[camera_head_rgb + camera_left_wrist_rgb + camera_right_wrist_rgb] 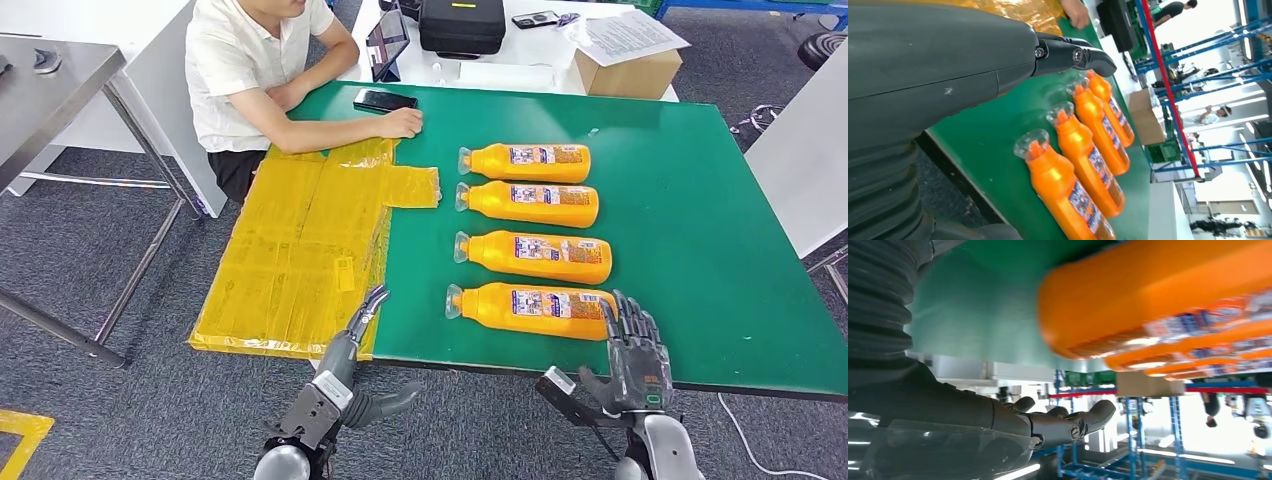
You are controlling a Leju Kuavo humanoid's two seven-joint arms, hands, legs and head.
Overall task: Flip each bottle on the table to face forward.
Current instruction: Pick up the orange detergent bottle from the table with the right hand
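Lying in a neat column on the green mat-covered table (700,230), four orange plastic bottles with clear caps rest on their sides, caps toward the left, printed labels up. Farthest from the robot is the first bottle (527,162), the second bottle (530,203) just beside it, the third bottle (535,256) a little apart, and the nearest bottle (530,309) close to the table's front edge.

Right hand (633,350) is up at that front edge, fingers spread and raised, tips right by the base end of the nearest bottle; it grips nothing, and whether it touches cannot be told. From the right wrist camera the bottle's rounded orange base (1148,295) looms just beside the outstretched fingers (1088,420).

Left hand (362,318) hovers at the table's near edge beside a crinkled yellow plastic sheet (300,250), fingers extended, holding nothing.

Across the table, a person in a white shirt (250,70) rests a forearm on the mat, next to a black phone (384,100). Behind, a black case (461,25) and a cardboard box (630,65) sit on a white table.
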